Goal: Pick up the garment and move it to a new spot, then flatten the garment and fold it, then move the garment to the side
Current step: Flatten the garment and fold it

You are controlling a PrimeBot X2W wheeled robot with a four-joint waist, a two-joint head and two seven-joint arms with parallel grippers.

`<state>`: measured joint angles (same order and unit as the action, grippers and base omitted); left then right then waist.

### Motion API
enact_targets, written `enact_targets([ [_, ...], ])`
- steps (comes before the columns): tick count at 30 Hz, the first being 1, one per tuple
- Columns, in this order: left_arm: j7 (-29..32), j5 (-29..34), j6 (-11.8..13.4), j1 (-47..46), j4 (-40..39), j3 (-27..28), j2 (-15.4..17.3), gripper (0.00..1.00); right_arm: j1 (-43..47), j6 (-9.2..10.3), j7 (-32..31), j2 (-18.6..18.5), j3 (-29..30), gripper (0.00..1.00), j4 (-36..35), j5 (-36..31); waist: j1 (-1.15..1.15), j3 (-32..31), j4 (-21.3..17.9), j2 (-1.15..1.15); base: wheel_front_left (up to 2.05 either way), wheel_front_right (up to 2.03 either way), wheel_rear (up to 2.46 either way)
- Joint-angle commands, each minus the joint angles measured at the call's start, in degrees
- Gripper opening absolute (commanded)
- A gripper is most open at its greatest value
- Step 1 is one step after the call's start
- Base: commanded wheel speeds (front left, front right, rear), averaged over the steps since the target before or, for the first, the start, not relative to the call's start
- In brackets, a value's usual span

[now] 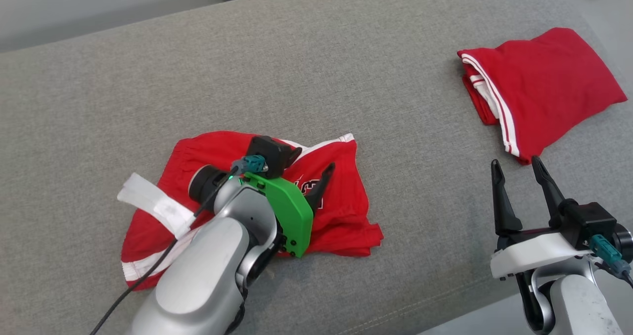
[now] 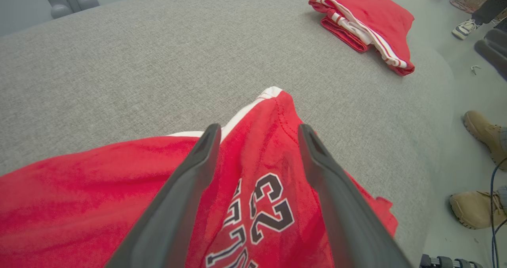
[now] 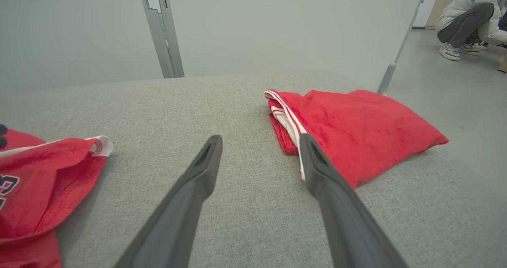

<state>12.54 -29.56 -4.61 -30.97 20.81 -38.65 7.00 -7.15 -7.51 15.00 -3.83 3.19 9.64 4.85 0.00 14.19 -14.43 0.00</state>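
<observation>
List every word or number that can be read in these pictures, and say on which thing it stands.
"23": a dark number with white edges on the crumpled red garment, seen sideways in the left wrist view.
Lettering beside the number: cut off, cannot be read.
Folded red garment: no text shows on it.

A grey woven upholstered cushion (image 1: 346,77) spans the foreground. Behind its far edge stand a plain pale wall (image 3: 277,22) and a grey metal upright (image 3: 160,30). Past its right edge, smooth grey floor (image 3: 455,101) carries a crouching person (image 3: 471,10) and tan boots (image 2: 481,131).
</observation>
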Motion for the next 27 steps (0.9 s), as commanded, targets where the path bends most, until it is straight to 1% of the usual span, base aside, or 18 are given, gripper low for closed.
enact_targets([
  [1,0.07,0.19,-0.20,-1.80,1.03,0.63,0.74,1.00,-0.29,0.04,0.24,0.34,-0.05,1.00,-0.18,0.19,0.00,1.81,-2.19,0.00,0.00,0.00,0.00],
  [5,0.28,-0.02,0.08,-4.33,4.53,1.77,1.59,1.00,-0.59,0.04,0.24,0.48,-0.30,1.00,0.13,0.42,0.00,2.26,-2.94,0.00,0.00,0.00,0.00],
  [8,1.71,-1.36,-0.52,-5.09,6.75,1.87,1.84,1.00,-0.68,0.04,0.24,0.64,-0.40,1.00,0.32,0.52,0.00,2.25,-3.36,0.00,0.00,0.00,0.00],
  [16,3.96,-3.54,-1.44,-5.74,6.84,1.34,1.95,1.00,-0.36,0.04,0.24,0.73,0.33,1.00,0.19,0.31,0.00,2.45,-2.97,0.00,0.00,0.00,0.00],
  [17,4.37,-3.92,-1.58,-5.74,6.74,0.99,1.96,0.38,-0.54,0.04,0.24,0.76,0.30,1.00,0.35,0.19,0.00,2.48,-2.76,0.00,0.00,0.00,0.00],
  [18,4.64,-4.04,-1.71,-5.59,6.69,0.70,1.85,0.09,-0.62,0.04,0.24,0.76,0.31,1.00,0.35,0.10,0.00,2.51,-2.63,0.00,0.00,0.00,0.00],
  [19,5.09,-4.14,-1.89,-5.47,6.55,0.25,1.82,0.00,-0.71,0.04,0.24,0.78,0.31,1.00,0.31,0.04,0.00,2.56,-2.48,0.00,0.00,0.00,0.00],
  [23,5.94,-4.92,-2.17,-5.17,5.85,-0.79,1.82,0.00,-1.12,0.04,0.24,0.78,0.49,1.00,0.31,-0.11,0.00,2.72,-1.90,0.00,0.00,0.00,0.00],
  [26,4.65,-5.07,-2.21,-5.91,4.60,-0.36,1.97,0.00,-1.11,0.04,0.24,0.79,0.57,1.00,0.20,-0.32,0.00,2.68,-1.55,0.00,0.00,0.00,0.00],
  [27,3.67,-4.98,-1.79,-6.42,4.04,0.20,1.91,0.00,-1.12,0.04,0.24,0.80,0.56,1.00,0.21,-0.39,0.00,2.63,-1.44,0.00,0.00,0.00,0.00],
])
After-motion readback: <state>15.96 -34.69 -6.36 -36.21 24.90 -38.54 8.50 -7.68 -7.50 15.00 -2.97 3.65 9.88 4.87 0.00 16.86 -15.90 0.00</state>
